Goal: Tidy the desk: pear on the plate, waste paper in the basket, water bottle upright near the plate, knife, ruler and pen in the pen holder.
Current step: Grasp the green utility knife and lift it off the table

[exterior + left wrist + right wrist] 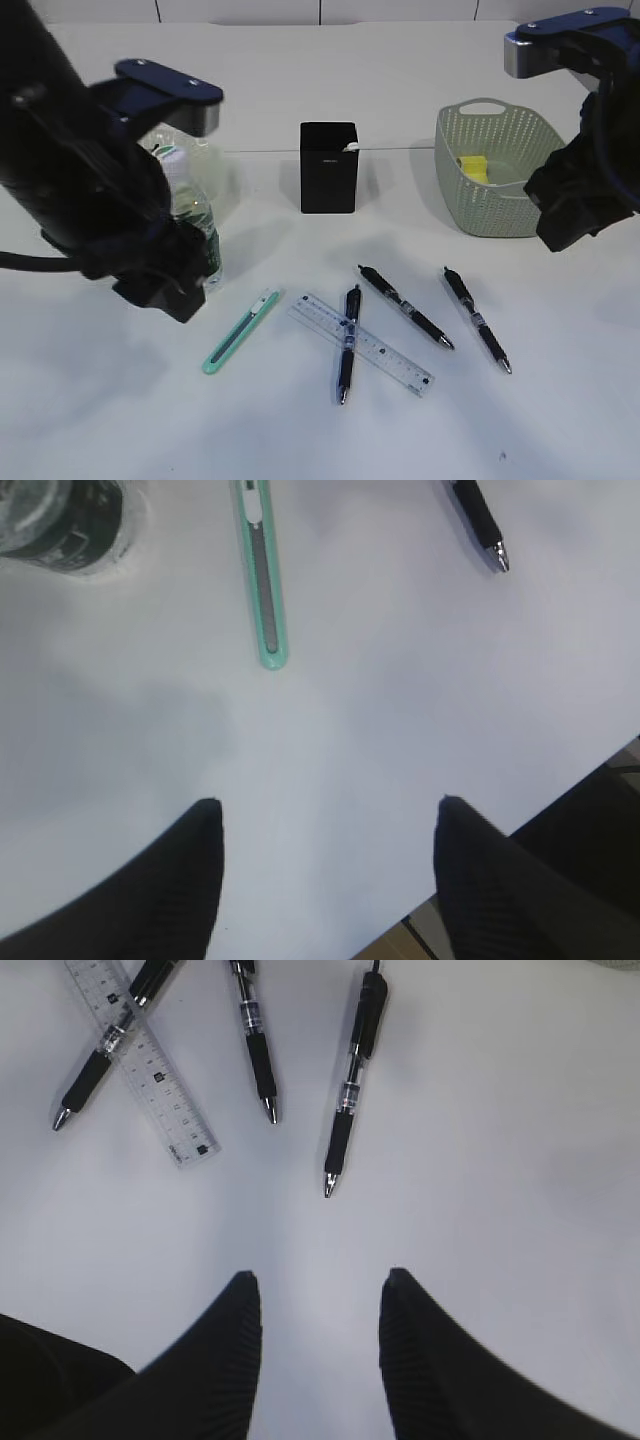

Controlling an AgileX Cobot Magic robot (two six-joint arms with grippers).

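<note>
Desk [300,430]: we list, around the pen holder [328,167]: basket [500,190] to its right holding waste paper [472,166]; upright water bottle [195,215] left; ruler [362,344], knife [241,331], three pens in front. Left gripper [325,865] and right gripper [318,1335] released, empty.

left arm: raised at left | left pincer [325,825]: jaws apart, empty, above tabletop | right arm: raised at right | right pincer [320,1295]: jaws apart, narrower, empty
</note>
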